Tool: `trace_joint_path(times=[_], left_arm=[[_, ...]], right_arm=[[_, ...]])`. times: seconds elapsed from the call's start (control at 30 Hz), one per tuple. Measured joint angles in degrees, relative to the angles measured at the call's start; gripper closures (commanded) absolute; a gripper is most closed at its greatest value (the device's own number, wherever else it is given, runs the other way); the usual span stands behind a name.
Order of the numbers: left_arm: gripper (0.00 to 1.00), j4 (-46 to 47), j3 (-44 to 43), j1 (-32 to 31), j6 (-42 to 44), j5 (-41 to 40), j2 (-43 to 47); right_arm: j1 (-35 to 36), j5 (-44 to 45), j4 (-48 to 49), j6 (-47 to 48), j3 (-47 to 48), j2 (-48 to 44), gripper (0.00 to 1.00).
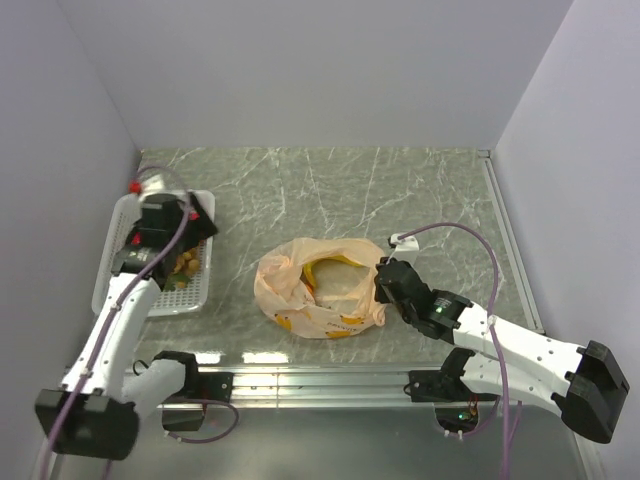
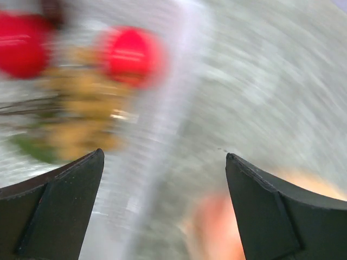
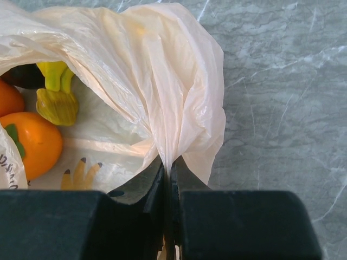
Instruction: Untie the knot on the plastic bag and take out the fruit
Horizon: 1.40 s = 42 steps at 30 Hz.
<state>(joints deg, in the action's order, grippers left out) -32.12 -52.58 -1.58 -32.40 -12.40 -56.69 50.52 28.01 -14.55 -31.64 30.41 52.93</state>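
Note:
The plastic bag (image 1: 320,290) lies at the table's middle with its mouth open; no knot shows. My right gripper (image 1: 385,283) is shut on the bag's right edge, and the right wrist view shows the plastic (image 3: 179,86) pinched between the jaws (image 3: 169,162). Inside the bag are two oranges (image 3: 32,141), yellow bananas (image 3: 54,92) and a dark round fruit (image 3: 24,76). My left gripper (image 1: 190,228) is open and empty above the tray. Its blurred wrist view (image 2: 162,157) shows two red fruit (image 2: 130,54) and a tan cluster (image 2: 81,108) in the tray.
A white slotted tray (image 1: 192,292) stands at the left of the marble table, close to the left wall. Walls close in the back and both sides. A metal rail runs along the near edge.

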Motion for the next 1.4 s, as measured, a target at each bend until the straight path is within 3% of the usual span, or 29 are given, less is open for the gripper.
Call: trace_joint_path(times=[0.13,0.27,0.5,0.7,0.83,1.13,1.4], left_arm=[[0.06,-0.3,-4.9,-23.6,-1.1,0.9,-0.2],[0.10,-1.4,-11.7,-40.3,-1.7,-0.7,-3.2],[0.19,-0.1,-20.7,-59.4,-1.6,-6.0,-19.6],[0.24,-1.0,-21.3,-64.4,-5.0,-9.8,-33.9],[0.24,-3.6,-18.7,-64.5,-11.1,-15.0,-35.6],[0.13,-5.8,4.2,-64.5,-30.6,-21.5,-23.7],[0.01,4.3,17.7,-64.6,-36.3,-22.4,-12.7]], right_arm=[[0.1,0.1,0.4,0.6,0.0,0.0,0.88],[0.2,0.1,0.4,0.7,0.0,0.0,0.89],[0.3,0.1,0.4,0.7,0.0,-0.1,0.89],[0.3,0.1,0.4,0.6,-0.2,-1.4,0.88],[0.3,0.0,0.5,0.6,-1.3,-2.1,0.89],[0.3,0.0,1.1,0.3,-2.9,-2.6,0.89],[0.3,-0.4,2.6,-0.1,-3.2,-2.2,0.89]])
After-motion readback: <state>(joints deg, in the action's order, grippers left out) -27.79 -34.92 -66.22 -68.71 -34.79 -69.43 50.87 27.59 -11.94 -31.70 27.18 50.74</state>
